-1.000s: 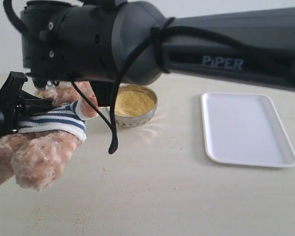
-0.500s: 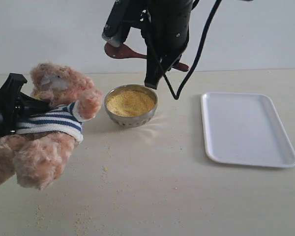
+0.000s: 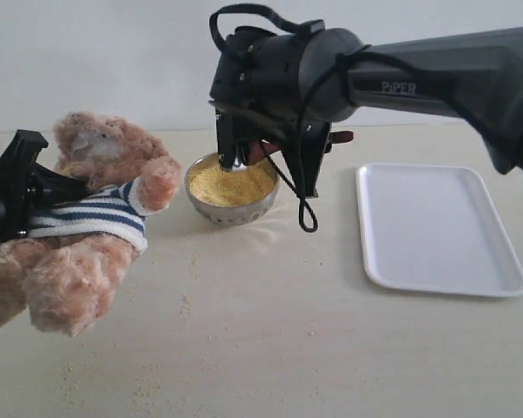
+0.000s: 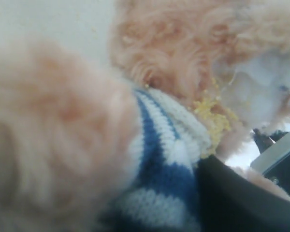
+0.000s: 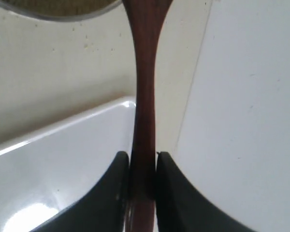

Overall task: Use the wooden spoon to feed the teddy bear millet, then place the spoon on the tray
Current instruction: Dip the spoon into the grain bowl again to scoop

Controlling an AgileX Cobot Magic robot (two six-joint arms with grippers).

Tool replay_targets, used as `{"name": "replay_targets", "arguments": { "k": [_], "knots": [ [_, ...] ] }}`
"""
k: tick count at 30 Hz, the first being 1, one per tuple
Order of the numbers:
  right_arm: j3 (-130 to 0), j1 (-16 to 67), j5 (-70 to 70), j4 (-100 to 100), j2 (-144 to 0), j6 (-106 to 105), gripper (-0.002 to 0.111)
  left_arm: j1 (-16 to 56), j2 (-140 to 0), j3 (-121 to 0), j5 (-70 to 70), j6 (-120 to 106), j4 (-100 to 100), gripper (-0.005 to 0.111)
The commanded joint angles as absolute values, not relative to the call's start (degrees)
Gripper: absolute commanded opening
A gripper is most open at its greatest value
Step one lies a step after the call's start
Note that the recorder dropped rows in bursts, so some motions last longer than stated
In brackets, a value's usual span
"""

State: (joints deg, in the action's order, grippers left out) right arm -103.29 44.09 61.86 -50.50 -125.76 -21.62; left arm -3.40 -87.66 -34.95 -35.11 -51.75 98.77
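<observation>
The teddy bear (image 3: 96,209), in its striped shirt, leans at the left with my left gripper (image 3: 48,187) shut on its torso. The left wrist view shows the shirt (image 4: 164,159), yellow grains (image 4: 210,116) stuck below the bear's muzzle, and one black finger (image 4: 232,198). Millet (image 3: 231,183) fills the metal bowl (image 3: 235,212). My right gripper (image 5: 143,157) is shut on the wooden spoon's handle (image 5: 144,87) and holds it low over the bowl. Only a reddish piece of the spoon (image 3: 263,152) and its handle end (image 3: 341,137) show from outside. The tray (image 3: 440,228) lies to the right.
Loose grains (image 3: 187,300) are scattered on the pale table in front of the bear and bowl. The right arm (image 3: 436,78) stretches in from the upper right above the tray. A cable loop (image 3: 307,213) hangs from its wrist beside the bowl.
The right arm pulled away from the bear's face, rose above the bowl, then came down so the spoon is at the millet. Bear and left gripper stayed still.
</observation>
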Motion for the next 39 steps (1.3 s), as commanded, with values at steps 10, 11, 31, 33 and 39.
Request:
{"name": "replay_targets", "arguments": {
  "k": [10,11,31,33,39],
  "knots": [
    [-103.5,46.3,57.9,-54.3,-128.1,-25.4,0.000,-3.4,-87.6,-35.4,-35.4,-52.1,99.9,0.005],
    [-103.5,46.4,57.9,-54.3,-128.1,-26.1,0.000,-3.4,-87.6,-35.4,-35.4,-52.1,99.9,0.005],
    [-103.5,47.0,60.6,-53.1,-129.9,-26.2,0.000,-3.4,-87.6,-35.4,-35.4,-52.1,99.9,0.005],
    [-103.5,47.1,60.5,-53.3,-129.9,-25.5,0.000,-3.4,-87.6,-35.4,-35.4,-52.1,99.9,0.005],
    [-103.5,48.0,60.4,-52.9,-129.9,-25.4,0.000,-3.4,-87.6,-35.4,-35.5,-52.1,99.9,0.005]
  ]
}}
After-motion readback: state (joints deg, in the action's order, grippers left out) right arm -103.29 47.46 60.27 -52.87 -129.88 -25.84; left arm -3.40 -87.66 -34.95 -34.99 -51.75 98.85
